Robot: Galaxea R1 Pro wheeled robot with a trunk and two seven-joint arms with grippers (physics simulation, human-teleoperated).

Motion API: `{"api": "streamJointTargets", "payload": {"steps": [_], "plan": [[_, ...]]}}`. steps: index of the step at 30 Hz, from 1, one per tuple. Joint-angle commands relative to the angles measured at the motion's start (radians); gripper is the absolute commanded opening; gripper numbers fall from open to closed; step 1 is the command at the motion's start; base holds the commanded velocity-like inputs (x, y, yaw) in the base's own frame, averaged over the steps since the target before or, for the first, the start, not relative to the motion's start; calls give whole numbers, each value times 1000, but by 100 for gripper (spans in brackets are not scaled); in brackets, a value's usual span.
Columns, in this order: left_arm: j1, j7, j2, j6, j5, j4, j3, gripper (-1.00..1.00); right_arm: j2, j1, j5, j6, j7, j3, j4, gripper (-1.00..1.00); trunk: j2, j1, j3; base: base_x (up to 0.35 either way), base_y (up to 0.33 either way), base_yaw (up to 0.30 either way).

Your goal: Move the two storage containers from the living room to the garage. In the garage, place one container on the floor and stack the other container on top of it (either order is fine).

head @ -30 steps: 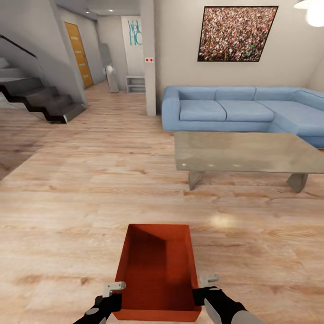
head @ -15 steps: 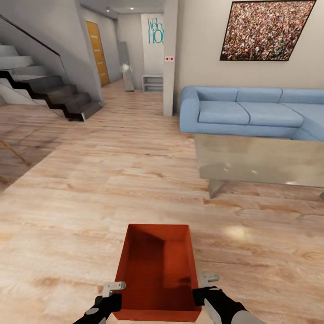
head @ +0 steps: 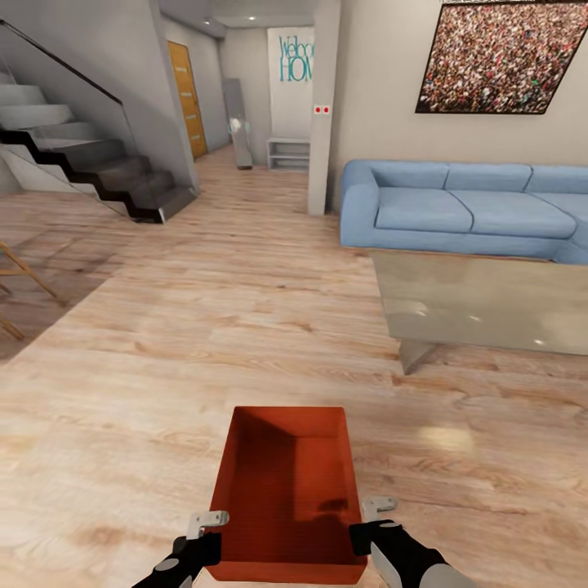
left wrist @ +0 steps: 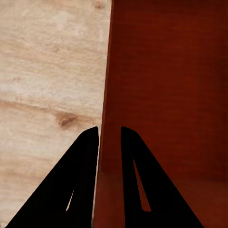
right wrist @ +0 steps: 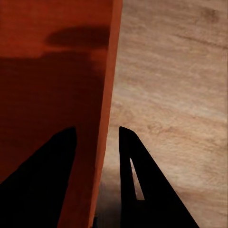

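A red-orange storage container [head: 286, 498] hung between both pincers: left pincer [left wrist: 109, 135] and right pincer [right wrist: 97, 135] each clamped a side wall above wood flooring [head: 245, 327].

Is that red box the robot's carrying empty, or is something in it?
Empty, as far as shown. The head view looks into the storage container: bare red bottom and walls, only shadow inside. The near end isn't fully visible.

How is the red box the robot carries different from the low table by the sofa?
The storage container is red-orange and open-topped with walls; the coffee table is grey-beige with a flat, glossy top. The container is held off the wood floor, its side walls pinched by the left gripper and right gripper; the table stands on its own legs. The container looks much smaller than the table. Both are rectangular.
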Motion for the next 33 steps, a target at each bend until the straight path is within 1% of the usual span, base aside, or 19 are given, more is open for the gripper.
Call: {"api": "streamJointTargets", "payload": {"steps": [1,8,14,22,33], "plan": [[-1,7,0,-3,7,0,-1,-100,0,0,13,8,-8,7,-2,-100,0,0,1,120,273,111],[-1,6,0,-3,6,0,-1,-100,0,0,13,8,-8,7,-2,-100,0,0,11,115,282,118],[-1,6,0,-2,3,0,-1,-100,-1,0,13,8,-8,7,-2,-100,0,0,19,189,284,120],[-1,6,0,-2,2,0,-2,-100,-2,0,13,8,-8,7,-2,-100,0,0,30,260,245,103],[-1,6,-1,-2,1,0,-2,-100,-2,1,13,8,-8,7,-2,-100,0,0,44,286,202,13]]}}
